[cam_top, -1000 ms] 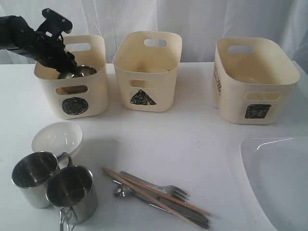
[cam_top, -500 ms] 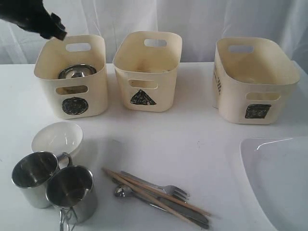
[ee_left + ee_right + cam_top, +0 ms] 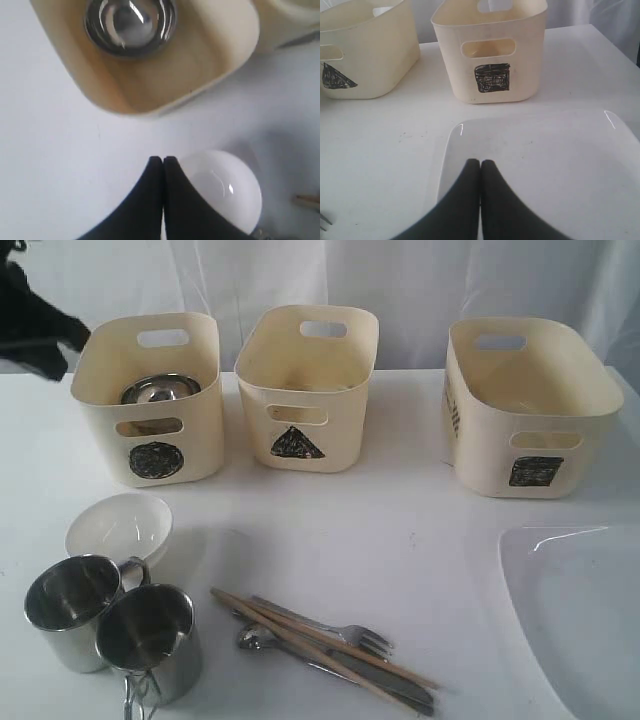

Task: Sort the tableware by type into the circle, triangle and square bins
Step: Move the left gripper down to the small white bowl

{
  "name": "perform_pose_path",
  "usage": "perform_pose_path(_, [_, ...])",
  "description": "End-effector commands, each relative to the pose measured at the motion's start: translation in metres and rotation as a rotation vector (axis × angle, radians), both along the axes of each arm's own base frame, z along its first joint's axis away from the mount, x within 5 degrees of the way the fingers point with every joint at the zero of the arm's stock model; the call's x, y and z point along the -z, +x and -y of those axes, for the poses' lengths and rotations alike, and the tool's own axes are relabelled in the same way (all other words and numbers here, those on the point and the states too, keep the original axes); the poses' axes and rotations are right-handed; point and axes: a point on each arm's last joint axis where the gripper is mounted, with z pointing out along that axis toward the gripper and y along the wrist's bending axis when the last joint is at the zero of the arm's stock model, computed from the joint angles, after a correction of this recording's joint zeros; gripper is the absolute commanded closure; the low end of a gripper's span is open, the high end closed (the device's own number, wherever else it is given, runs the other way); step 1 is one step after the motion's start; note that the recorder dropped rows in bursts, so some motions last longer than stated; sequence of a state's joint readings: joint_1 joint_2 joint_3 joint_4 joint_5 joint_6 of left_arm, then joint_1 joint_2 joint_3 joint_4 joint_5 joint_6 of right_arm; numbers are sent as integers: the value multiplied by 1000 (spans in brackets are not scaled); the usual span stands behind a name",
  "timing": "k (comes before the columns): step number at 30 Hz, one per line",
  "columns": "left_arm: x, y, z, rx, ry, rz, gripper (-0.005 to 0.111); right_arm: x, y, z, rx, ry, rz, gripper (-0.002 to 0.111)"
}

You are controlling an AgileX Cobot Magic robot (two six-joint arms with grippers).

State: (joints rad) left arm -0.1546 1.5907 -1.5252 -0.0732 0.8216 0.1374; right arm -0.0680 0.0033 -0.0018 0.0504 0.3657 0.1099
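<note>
At the back left, the circle bin (image 3: 195,440) already holds one steel bowl (image 3: 160,390). In front of it the white bowl (image 3: 120,525) sits on the table (image 3: 400,520), just beside the two loose mugs (image 3: 150,640), which touch each other at the front-left corner. The mugs look rigid, light and polished, so probably slippery; pinch the rim wall or the handle. The bowl looks hard, smooth and likely chippable; grip it at the rim.

Front centre is a pile: the chopsticks (image 3: 320,645) lie across the fork (image 3: 330,628), spoon (image 3: 255,638) and knife (image 3: 390,690). All are thin, stiff and flat on the table, so hard to get under; take them mid-shaft, one at a time. The chopsticks are probably light and prone to rolling.

The triangle bin (image 3: 345,430) and square bin (image 3: 480,450) stand at back centre and back right. The plate (image 3: 580,620), front right, is large, likely the heaviest piece, glossy and low-edged; pinch its edge.

The left gripper (image 3: 162,161) hangs high beside the circle bin, pointing down, with the bowl just below it. Its fingers are pressed together and it holds nothing. The right gripper (image 3: 480,162) is low over the plate's near edge and faces the square bin; its fingers are together and it is empty.
</note>
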Motion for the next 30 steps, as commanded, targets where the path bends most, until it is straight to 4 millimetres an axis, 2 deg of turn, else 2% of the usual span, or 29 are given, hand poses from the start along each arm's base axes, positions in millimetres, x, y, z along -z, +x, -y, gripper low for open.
perform_pose_path(1, [23, -10, -10, -122, 45, -114, 107, -1, 0, 0, 0, -1, 14, 108])
perform_pose_path(4, [36, -14, -16, -190, 89, -165, 107, -1, 0, 0, 0, -1, 14, 108])
perform_pose_path(10, [75, -28, -18, -189, 117, -303, 107, -1, 0, 0, 0, -1, 14, 108])
perform_pose_path(18, [102, -25, -14, -198, 68, -287, 105, -1, 0, 0, 0, -1, 14, 108])
perform_pose_path(19, [105, -24, -13, -201, 58, -301, 102, -1, 0, 0, 0, -1, 14, 108])
perform_pose_path(21, [117, -23, -8, -186, 13, -317, 84, -1, 0, 0, 0, -1, 14, 108])
perform_pose_path(22, [125, -20, -6, -193, -18, -316, 70, -1, 0, 0, 0, -1, 14, 108])
perform_pose_path(23, [129, -18, -5, -198, -25, -312, 61, -1, 0, 0, 0, -1, 14, 108])
perform_pose_path(24, [135, -15, -4, -203, -28, -316, 48, -1, 0, 0, 0, -1, 14, 108])
perform_pose_path(26, [140, -12, -4, -208, -29, -313, 38, -1, 0, 0, 0, -1, 14, 108])
perform_pose_path(30, [158, -3, -3, -204, -21, -309, 40, -1, 0, 0, 0, -1, 14, 108])
